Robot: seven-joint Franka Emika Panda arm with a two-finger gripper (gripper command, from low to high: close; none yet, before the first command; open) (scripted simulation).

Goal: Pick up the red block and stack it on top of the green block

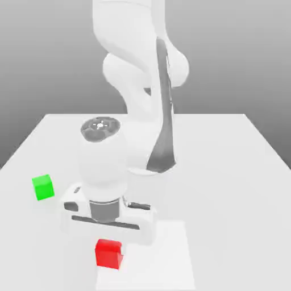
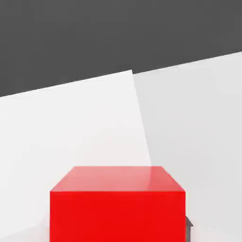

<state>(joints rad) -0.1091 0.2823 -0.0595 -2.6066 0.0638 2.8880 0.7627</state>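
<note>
The red block point(image 1: 108, 254) rests on the white table point(image 1: 227, 170) near its front edge, directly under the arm's hand. My gripper point(image 1: 108, 241) is lowered straight over it and shut on the red block, whose top edge meets the underside of the hand. In the hand view the red block point(image 2: 118, 208) looms very close, with a dark fingertip point(image 2: 189, 227) against its side. The green block point(image 1: 43, 187) stands alone on the table toward the exterior view's left, a little farther back than the red one and apart from the hand.
The arm's base point(image 1: 153, 165) rises at the middle of the table behind the hand. A lighter square patch point(image 1: 165, 256) marks the tabletop beneath the red block. The table's front edge lies just below the red block.
</note>
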